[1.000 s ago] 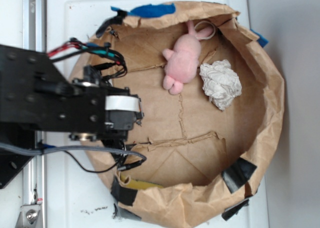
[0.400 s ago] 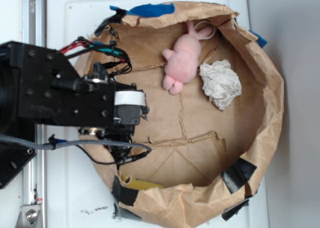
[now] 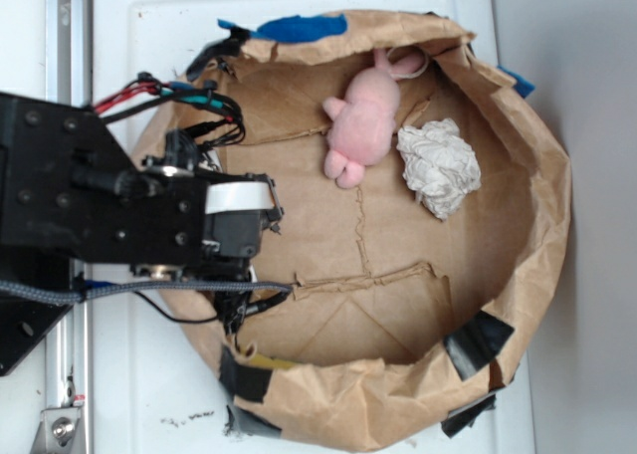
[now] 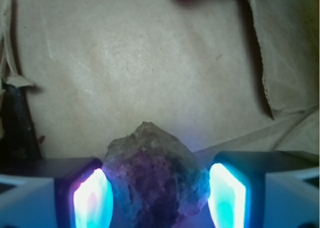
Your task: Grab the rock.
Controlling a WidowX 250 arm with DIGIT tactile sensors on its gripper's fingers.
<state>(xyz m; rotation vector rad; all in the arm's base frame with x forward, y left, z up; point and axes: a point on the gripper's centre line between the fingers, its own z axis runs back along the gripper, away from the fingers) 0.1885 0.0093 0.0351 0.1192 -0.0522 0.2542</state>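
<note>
Rock (image 4: 156, 180) placement first: in your wrist view it sits directly between the two glowing fingers (image 4: 91, 200), on the brown paper floor. The left pad lies against its flank; on the right the stone touches the pad too. Your gripper (image 4: 159, 198) therefore stands spread around the stone, jaws pressed on it.

In your exterior view the stone itself is hidden beneath the black arm (image 3: 119, 200), which reaches in over the left wall of the crumpled paper basin (image 3: 542, 225). You will note the gripper head is at the left part of the basin floor.

Other contents, for your record: a pink plush toy (image 3: 362, 120) lies near the far rim, with a white paper ball (image 3: 439, 165) just beside it. Both are well apart from the gripper. Blue tape (image 3: 299, 24) and black tape (image 3: 476, 340) patch the rim.
</note>
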